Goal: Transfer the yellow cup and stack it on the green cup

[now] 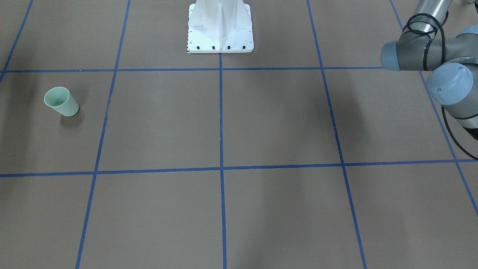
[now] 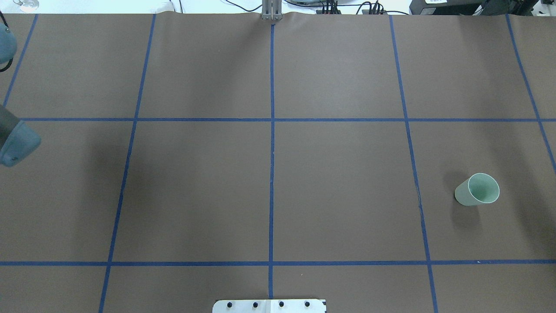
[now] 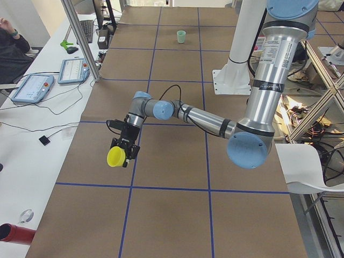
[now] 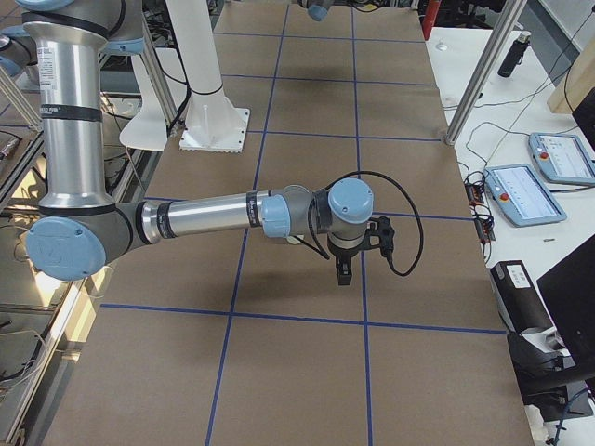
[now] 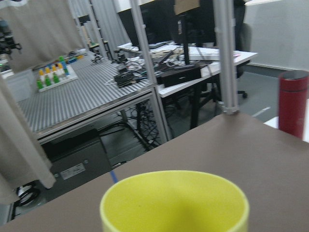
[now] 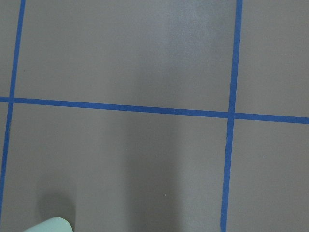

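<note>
Locate the yellow cup [image 3: 115, 157] at the tip of the left gripper [image 3: 122, 152], raised off the table [image 2: 339, 174] at the robot's left end and tilted. The left wrist view shows only the cup's rim and interior and no fingers, so you cannot tell whether the jaws clamp it. Locate the green cup [image 2: 477, 189] standing upright, mouth up, on the table in the robot's right half, well apart from the yellow cup. The right gripper [image 4: 343, 269] points down above the table. Only the side view shows it, so you cannot tell its jaw state
</note>
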Robot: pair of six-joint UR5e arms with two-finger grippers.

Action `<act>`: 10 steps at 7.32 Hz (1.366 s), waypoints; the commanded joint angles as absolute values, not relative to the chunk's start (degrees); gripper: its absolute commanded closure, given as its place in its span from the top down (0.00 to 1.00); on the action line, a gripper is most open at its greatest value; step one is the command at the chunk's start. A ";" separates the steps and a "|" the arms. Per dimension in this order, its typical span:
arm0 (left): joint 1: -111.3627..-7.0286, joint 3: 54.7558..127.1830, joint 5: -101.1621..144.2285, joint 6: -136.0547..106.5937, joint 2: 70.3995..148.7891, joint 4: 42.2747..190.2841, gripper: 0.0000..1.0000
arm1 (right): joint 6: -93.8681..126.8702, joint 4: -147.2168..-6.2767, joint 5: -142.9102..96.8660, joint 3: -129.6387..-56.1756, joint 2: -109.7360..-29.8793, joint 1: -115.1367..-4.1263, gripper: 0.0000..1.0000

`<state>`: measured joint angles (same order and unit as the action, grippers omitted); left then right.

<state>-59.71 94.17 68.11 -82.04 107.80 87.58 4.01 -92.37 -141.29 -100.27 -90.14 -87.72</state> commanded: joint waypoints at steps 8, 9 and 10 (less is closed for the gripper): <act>-41.95 93.07 95.96 -50.01 112.59 152.18 0.00 | 37.63 -91.37 -139.75 -96.33 -67.43 -70.62 1.00; -41.58 93.42 98.67 -50.01 112.94 153.18 0.00 | 44.49 -85.23 -139.75 -96.07 -66.80 -66.66 1.00; -41.49 93.51 102.01 -50.01 113.03 154.32 0.00 | 49.43 -80.82 -140.18 -95.54 -65.32 -62.97 1.00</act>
